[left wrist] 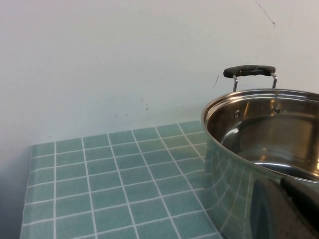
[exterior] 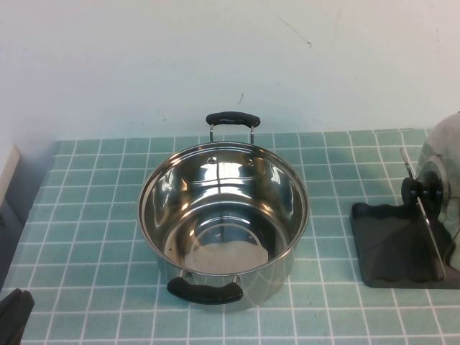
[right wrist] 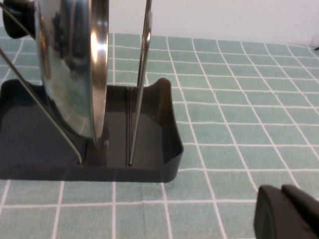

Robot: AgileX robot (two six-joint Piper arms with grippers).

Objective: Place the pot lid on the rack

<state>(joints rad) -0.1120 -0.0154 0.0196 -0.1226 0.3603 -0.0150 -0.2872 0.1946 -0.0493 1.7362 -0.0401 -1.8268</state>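
Though cropped, pot lid [exterior: 440, 169] upright in rack [exterior: 384, 248]

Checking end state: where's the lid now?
The lid stands on edge between the rack's wire dividers at the table's right edge in the high view, right of the pot.

Pot lid [exterior: 440, 169] upright in rack [exterior: 384, 248], right of pot [exterior: 223, 215] on table [exterior: 93, 237].

The worktop [exterior: 108, 237] is covered in small square pale green tiles with white grout lines. Behind it stands a plain white wall [exterior: 144, 65] bearing a few faint marks, possibly scratches. Lighting is even.
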